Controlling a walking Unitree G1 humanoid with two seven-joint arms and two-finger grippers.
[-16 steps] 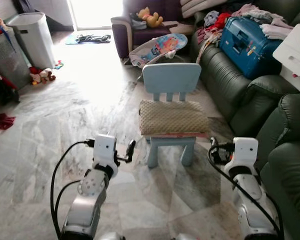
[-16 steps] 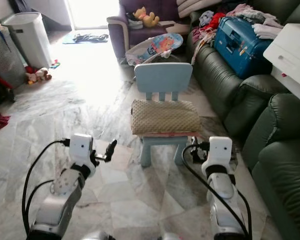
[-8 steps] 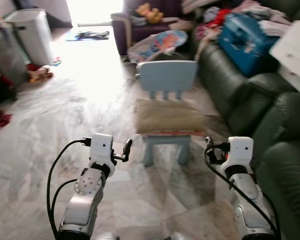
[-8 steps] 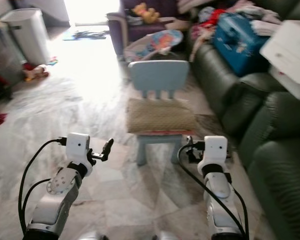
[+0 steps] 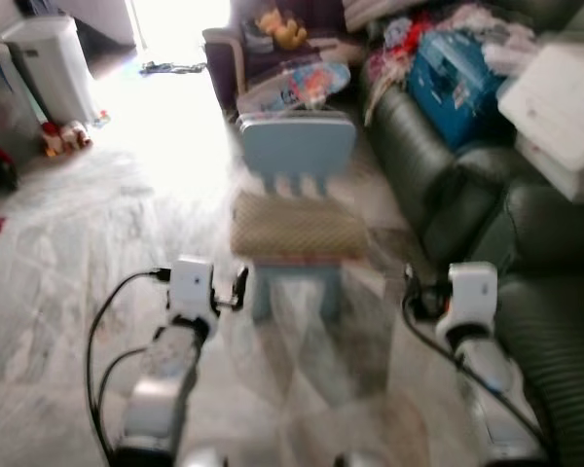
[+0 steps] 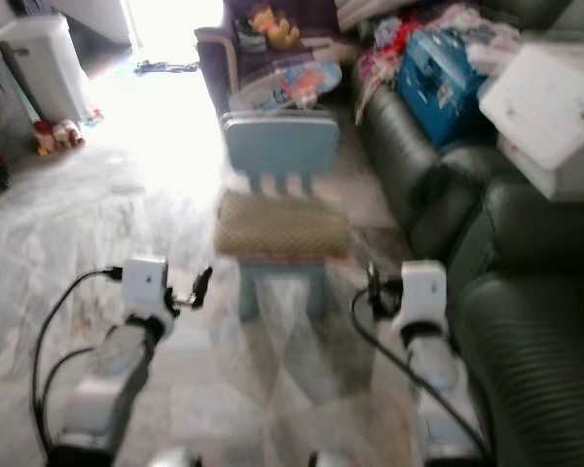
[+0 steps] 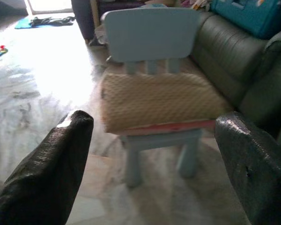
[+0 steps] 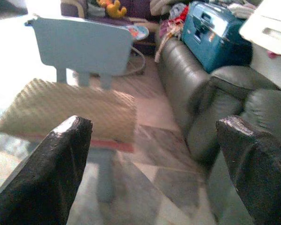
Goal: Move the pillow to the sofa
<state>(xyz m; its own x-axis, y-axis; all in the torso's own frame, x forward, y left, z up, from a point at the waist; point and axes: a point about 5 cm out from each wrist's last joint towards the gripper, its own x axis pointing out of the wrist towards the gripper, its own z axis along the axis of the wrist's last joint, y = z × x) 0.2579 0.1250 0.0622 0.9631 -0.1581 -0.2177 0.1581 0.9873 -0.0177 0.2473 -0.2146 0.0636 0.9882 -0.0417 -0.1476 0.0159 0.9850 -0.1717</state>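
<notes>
Beige, textured fabric covers the flat pillow that is lying on the seat of a small pale-blue plastic chair, beside the dark green leather sofa. In the left wrist view, the left end effector is gaping wide toward it. In the right wrist view, the right end effector is gaping wide too.

A home living room: dark green sofa, marble floor, toys, child's chair.

Beige dotted pillow (pink underside edge) on a pale blue chair; dark green sofa; grey-veined marble floor.
</notes>
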